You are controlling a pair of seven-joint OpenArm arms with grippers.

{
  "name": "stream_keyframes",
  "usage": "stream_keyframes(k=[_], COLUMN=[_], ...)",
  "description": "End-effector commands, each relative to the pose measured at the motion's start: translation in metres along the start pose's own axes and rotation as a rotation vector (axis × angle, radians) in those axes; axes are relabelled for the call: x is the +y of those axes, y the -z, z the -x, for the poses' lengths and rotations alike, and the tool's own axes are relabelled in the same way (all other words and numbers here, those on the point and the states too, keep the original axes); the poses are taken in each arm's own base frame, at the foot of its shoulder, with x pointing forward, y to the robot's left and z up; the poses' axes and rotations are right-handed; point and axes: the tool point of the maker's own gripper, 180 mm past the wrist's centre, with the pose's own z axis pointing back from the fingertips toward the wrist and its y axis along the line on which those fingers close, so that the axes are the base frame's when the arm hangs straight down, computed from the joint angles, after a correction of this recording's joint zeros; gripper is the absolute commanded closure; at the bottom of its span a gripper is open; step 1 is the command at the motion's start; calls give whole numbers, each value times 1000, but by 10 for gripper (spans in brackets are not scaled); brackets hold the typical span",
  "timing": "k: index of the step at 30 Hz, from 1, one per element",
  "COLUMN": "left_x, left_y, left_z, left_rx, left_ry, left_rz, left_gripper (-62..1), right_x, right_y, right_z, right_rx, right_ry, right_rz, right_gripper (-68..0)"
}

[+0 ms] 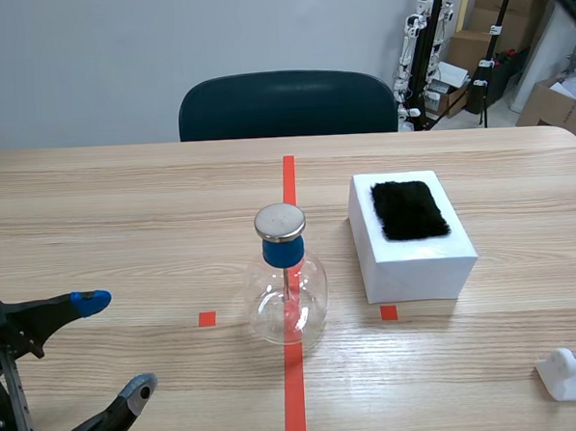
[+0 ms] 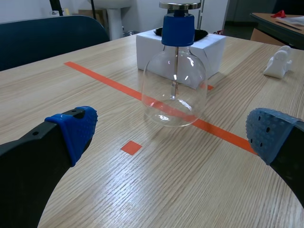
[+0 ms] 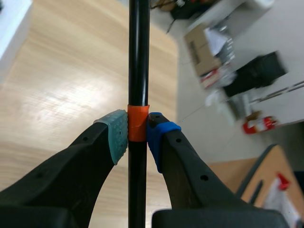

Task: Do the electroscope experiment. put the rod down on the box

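Note:
My right gripper [image 3: 137, 131] is shut on a black rod [image 3: 138, 61], its pads pinching the rod's orange band. It is held high over the table's right end, out of the scene view except for a dark streak at the top right corner. The white box [image 1: 416, 257] with a black fur patch [image 1: 409, 209] stands right of the centre tape line. The glass electroscope flask [image 1: 289, 302], with a blue stopper and metal disc, stands on that line. My left gripper [image 1: 114, 345] rests low at the near left, open and holding nothing, with the flask [image 2: 174, 90] ahead of it.
A white moulded object [image 1: 573, 372] lies at the near right edge of the table. A dark chair [image 1: 287, 104] stands behind the far edge. Cardboard boxes and stands fill the floor beyond the table's right end.

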Motion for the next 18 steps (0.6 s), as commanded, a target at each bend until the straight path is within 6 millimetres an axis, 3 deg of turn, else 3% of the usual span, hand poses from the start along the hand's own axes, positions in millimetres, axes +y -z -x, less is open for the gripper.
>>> stream_keyframes(k=[1,18], left_x=[1,1], left_y=[4,4], left_z=[-8,-8], left_rx=[-35,-35], left_ry=[4,4], left_rz=[0,0], left_gripper=[-623,-623], right_x=[-4,52], right_y=[5,43], right_z=[-2,43], right_rx=[7,360], right_ry=[17,202], right_rz=[-9,-289], right_gripper=[2,2])
